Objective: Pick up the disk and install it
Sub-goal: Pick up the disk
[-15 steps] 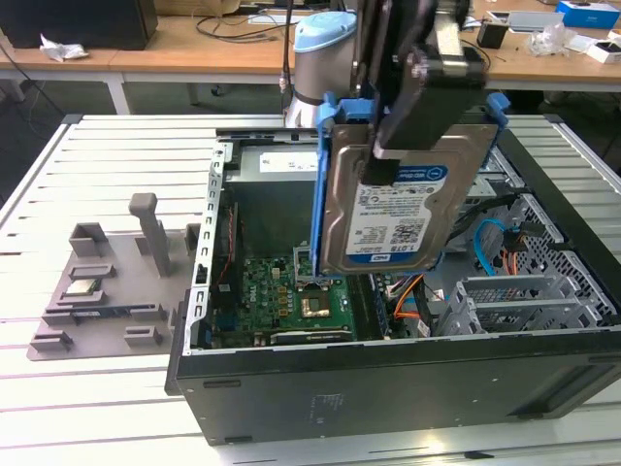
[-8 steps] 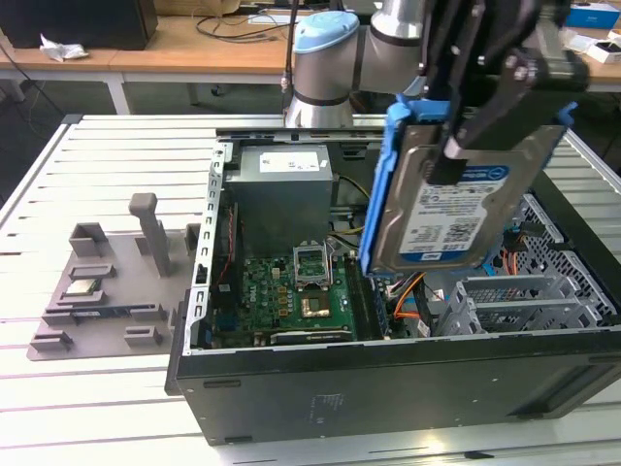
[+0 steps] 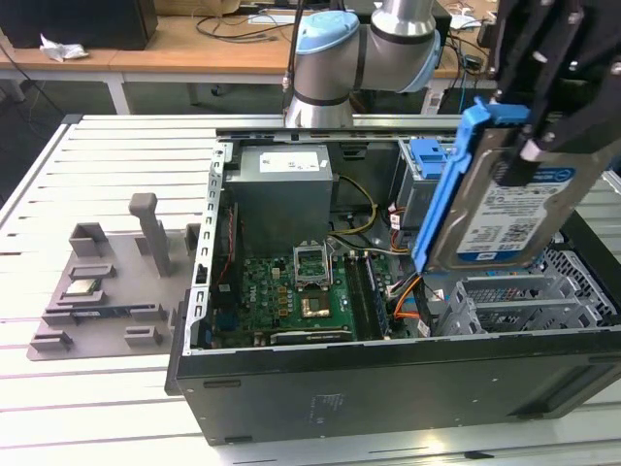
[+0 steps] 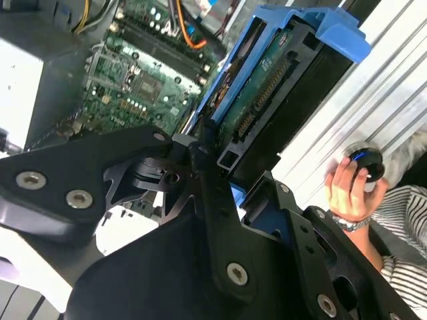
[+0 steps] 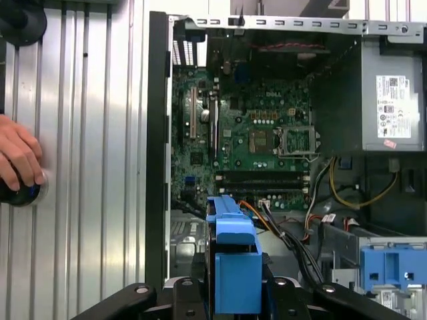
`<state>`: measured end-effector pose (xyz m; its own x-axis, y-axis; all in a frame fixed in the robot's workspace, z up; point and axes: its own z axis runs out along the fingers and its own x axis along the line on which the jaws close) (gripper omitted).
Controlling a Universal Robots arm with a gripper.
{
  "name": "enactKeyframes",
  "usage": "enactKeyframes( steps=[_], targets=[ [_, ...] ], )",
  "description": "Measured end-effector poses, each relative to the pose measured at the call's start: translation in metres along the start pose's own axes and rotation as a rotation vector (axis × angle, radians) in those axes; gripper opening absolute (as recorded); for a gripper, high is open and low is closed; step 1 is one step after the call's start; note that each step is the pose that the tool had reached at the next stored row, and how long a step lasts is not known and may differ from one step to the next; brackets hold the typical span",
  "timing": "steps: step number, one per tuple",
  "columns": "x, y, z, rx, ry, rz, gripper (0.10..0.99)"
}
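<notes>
Hanging tilted over the open computer case [image 3: 388,388] in the exterior view, one disk [image 3: 505,218] is clamped in the one tool [image 3: 532,146]; a slip would likely drop it into the case. In the second wrist view, cables [image 4: 190,32] below could snag its rail. In the first wrist view: one hand [image 5: 20,157] on the counter [image 5: 87,200], one bare blue bracket [image 5: 393,267].

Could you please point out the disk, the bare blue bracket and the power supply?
disk [image 3: 514,218], exterior view, on its printed label.
bare blue bracket [image 3: 428,157], exterior view, on its top part.
power supply [image 3: 281,209], exterior view, on its grey side.
</notes>
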<state>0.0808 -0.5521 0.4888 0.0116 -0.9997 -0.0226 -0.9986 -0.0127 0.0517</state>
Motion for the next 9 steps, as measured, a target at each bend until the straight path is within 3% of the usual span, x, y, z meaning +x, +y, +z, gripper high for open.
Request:
enactKeyframes(
  steps=[3,5,7,9],
  targets=[
    [0.0002,-0.0141,-0.0002,-0.001,0.0,0.0,0.369],
    [0.0004,-0.0291,-0.0005,-0.001,0.0,0.0,0.369],
    [0.0005,-0.0396,-0.0008,-0.001,0.0,0.0,0.369],
    [0.0005,-0.045,-0.001,-0.001,0.0,0.0,0.369]
  ],
)
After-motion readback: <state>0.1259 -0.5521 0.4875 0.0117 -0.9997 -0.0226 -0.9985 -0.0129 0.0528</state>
